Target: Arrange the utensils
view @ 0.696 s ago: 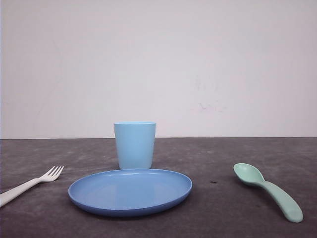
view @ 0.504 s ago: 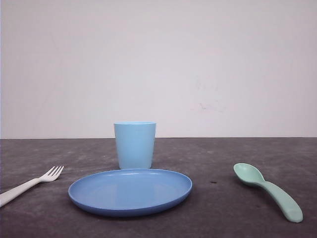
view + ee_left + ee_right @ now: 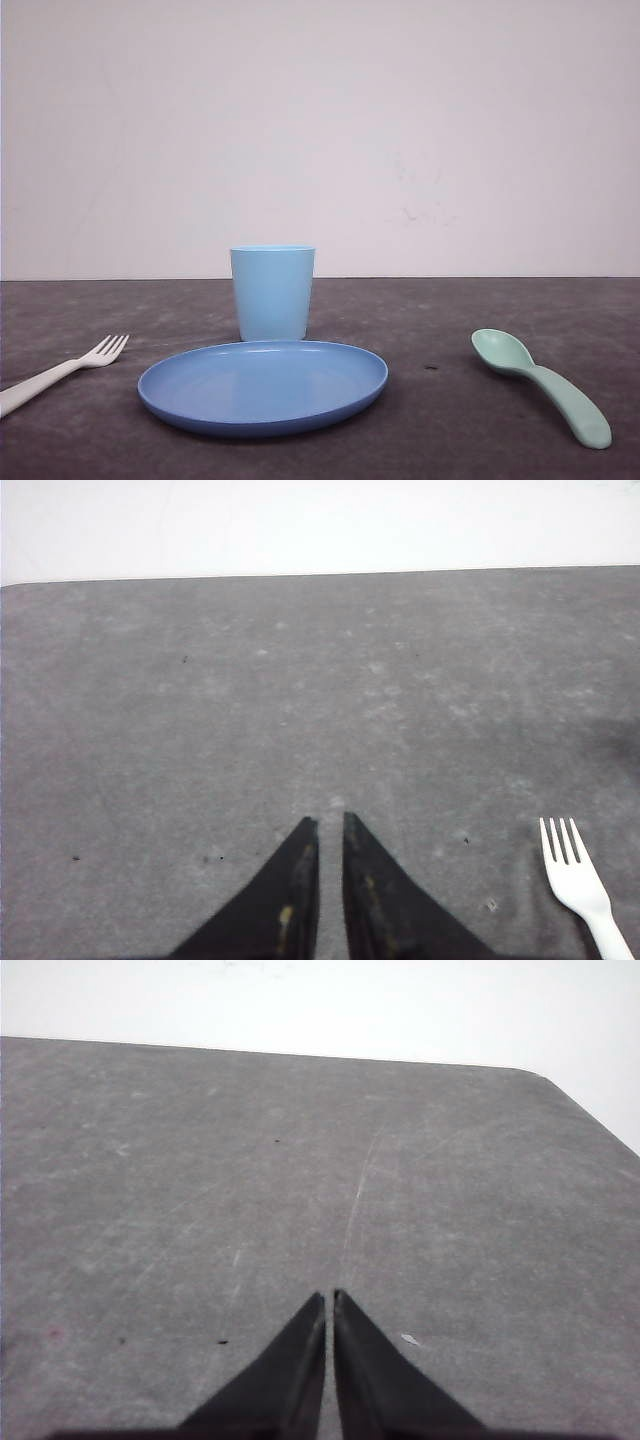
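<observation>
fork (image 3: 62, 371) left of plate (image 3: 262, 386); spoon (image 3: 540, 384) right; left tool (image 3: 330, 825), right tool (image 3: 329, 1298) pressed together, holding nothing

Dark grey table (image 3: 450, 310), four items resting on it.
Fork (image 3: 60, 372) left, plate (image 3: 262, 385) centre (cup (image 3: 272, 292) just behind), spoon (image 3: 540, 384) right.

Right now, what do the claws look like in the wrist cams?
Left claw: two black, flat fingers tapering to sharp points, with small yellowish scuff marks on their inner faces. Right claw: the same black tapered wedge shape, no marks that I can make out. No cables or labels visible.
</observation>
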`<state>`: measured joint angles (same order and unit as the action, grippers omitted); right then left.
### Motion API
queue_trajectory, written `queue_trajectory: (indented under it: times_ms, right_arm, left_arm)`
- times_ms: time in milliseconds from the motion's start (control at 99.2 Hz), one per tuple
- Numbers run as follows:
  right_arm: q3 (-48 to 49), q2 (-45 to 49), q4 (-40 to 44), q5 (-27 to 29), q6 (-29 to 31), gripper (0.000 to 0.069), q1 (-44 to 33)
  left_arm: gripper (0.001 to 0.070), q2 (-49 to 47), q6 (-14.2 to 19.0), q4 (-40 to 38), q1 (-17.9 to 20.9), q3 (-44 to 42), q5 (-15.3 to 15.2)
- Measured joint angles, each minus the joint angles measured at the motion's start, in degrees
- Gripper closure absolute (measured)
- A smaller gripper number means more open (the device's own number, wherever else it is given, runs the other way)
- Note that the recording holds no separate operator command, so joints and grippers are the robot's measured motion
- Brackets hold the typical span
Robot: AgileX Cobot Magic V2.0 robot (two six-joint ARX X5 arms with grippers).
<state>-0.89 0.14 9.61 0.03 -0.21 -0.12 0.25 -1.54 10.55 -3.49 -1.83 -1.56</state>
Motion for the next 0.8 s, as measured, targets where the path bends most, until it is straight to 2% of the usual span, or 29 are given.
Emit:
queue_trajectory:
  times_ms: [333, 393, 504, 585, 706, 797]
  right_arm:
    - [0.0, 0.0, 0.0, 0.0, 0.0, 0.0677, 0.0]
    - [0.0, 0.0, 0.0, 0.0, 0.0, 0.0677, 0.0]
    - [0.0, 0.0, -0.79, -0.07, 0.02, 0.0677, 0.0]
    - [0.0, 0.0, -2.03, -0.11, 0.96, 0.0677, 0.02]
    - [0.0, 0.0, -2.56, -0.5, 4.96, 0.0677, 0.02]
    - [0.0, 0.0, -2.56, -0.52, 8.92, 0.0677, 0.02]
  left_arm:
    - [0.0692, 0.0, -0.09, 0.0, 0.0, 0.0, 0.0]
    - [0.0692, 0.0, -1.42, -0.04, 0.0, 0.0, 0.0]
    - [0.0692, 0.0, -7.78, -1.33, 0.0, 0.0, 0.0]
    - [0.0692, 0.0, -10.56, -2.8, 0.0, 0.0, 0.0]
    - [0.0692, 0.0, -12.02, -2.51, 0.0, 0.0, 0.0]
    - [0.0692, 0.0, -10.73, -2.54, 0.0, 0.0, 0.26]
